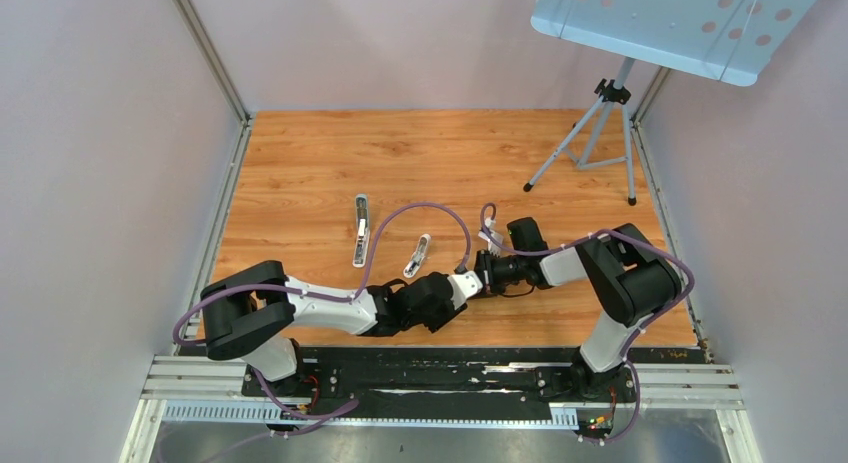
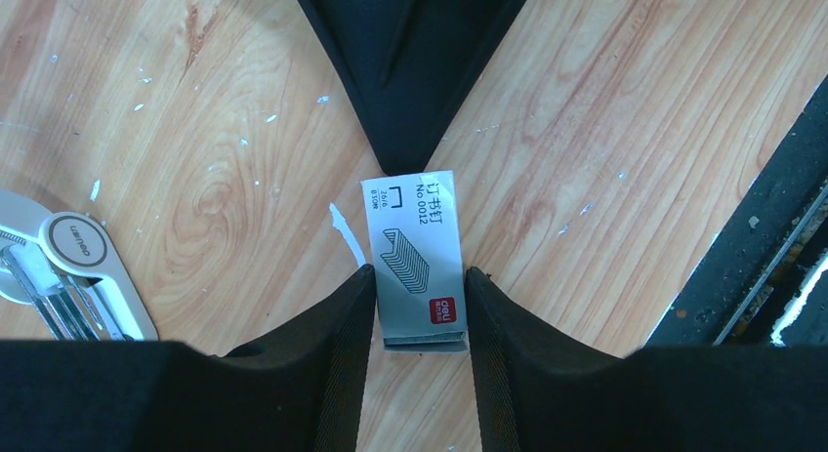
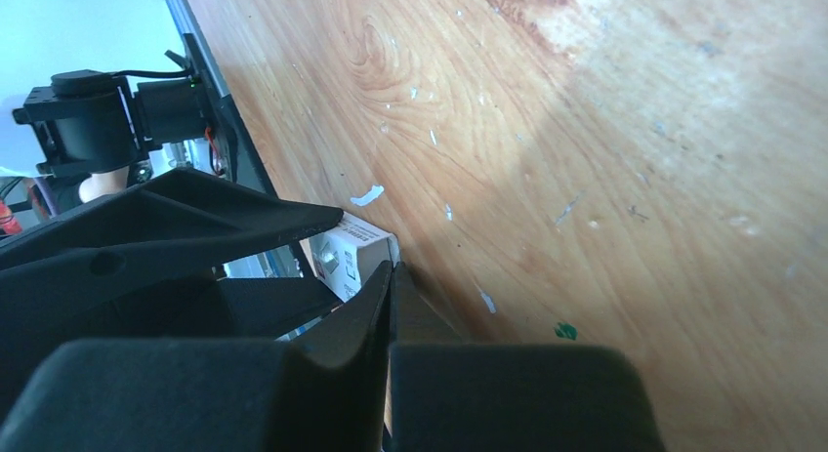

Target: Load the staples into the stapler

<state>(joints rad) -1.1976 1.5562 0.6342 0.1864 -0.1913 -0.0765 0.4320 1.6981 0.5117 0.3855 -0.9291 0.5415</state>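
Two arms, left arm and right arm, one gripper on each, left gripper and right gripper; one white box; two slim white-and-silver stapler pieces left of centre; one tripod and one blue panel, upper right

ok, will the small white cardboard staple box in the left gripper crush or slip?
The small white cardboard staple box: likely light, thin-walled; left gripper pinches its long sides, so a harder squeeze may dent it. Smooth printed face looks slippery; a right gripper tug might slide it out.
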